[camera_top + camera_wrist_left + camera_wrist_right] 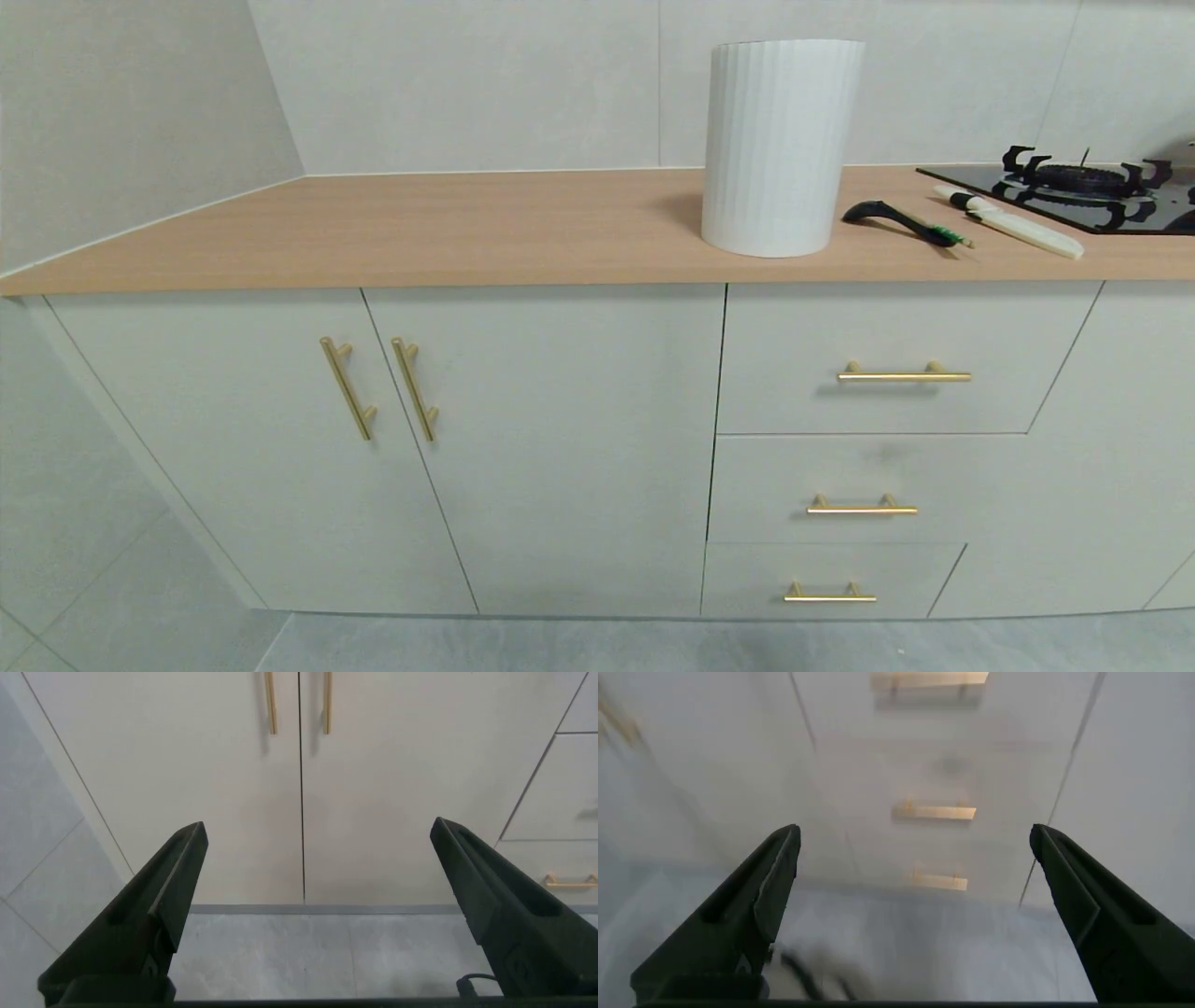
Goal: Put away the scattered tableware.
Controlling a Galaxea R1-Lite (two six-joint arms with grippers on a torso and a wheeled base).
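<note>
The scattered tableware is lying in the upper right of the head view, on the wooden countertop [420, 224]: a black-handled utensil [901, 224] with a green bit near its thin end, and just beside it, toward the right edge of the frame, a long white utensil [1013, 224] that is looking like a knife. Both are resting flat and appear slim, stiff and light, so they are likely offering little height for fingers and may be prone to sliding on the smooth wood. The curved black handle seems the thickest, safest place to pinch across. On the white piece I cannot tell which end is the handle or whether an edge is exposed, so a grip across its middle is looking sensible. A tall white ribbed container [780, 149] is standing upright just left of them, probably the place for them, and a black stove [1074, 191] is sitting behind. Below, the left gripper [316, 831] is facing the cabinet doors [374, 793] and the right gripper [915, 831] is facing the drawers [934, 765]. Both are hanging with fingers spread wide, holding nothing.
</note>
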